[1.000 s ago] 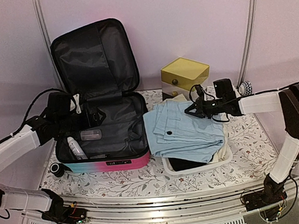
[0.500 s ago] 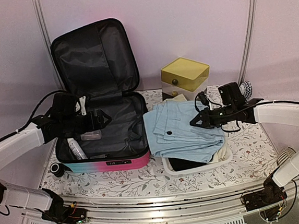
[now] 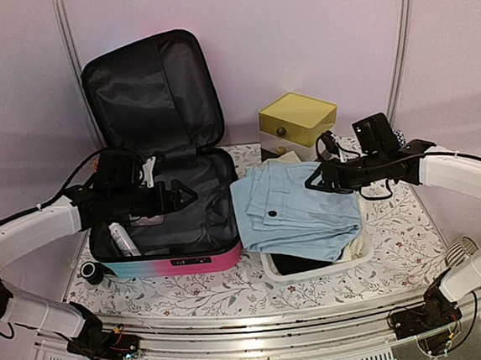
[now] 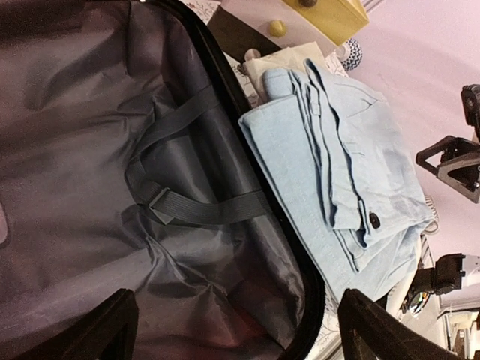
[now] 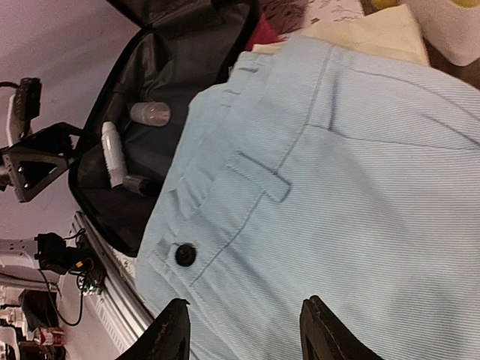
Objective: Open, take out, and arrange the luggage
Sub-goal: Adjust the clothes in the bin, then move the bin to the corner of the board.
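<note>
I see my left claw [image 4: 240, 337] spread wide above the open black-lined suitcase [image 4: 75, 165]; grey elastic straps [image 4: 195, 210] cross inside, folded pale-blue cotton trousers [image 4: 352, 157] lie beside it.

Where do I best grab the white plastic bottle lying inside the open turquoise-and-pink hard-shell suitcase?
Grip the white bottle around its mid-body, coming straight down. It lies flat, lengthwise beside the left wall of the suitcase, so jaws closing across its narrow width should fit; the wall likely blocks a sideways approach.

The luggage [image 3: 180, 263] is turquoise-to-pink with black lining, the folded trousers [image 3: 298, 213] pale blue, the drawer box [image 3: 298, 116] yellow-topped.
</note>
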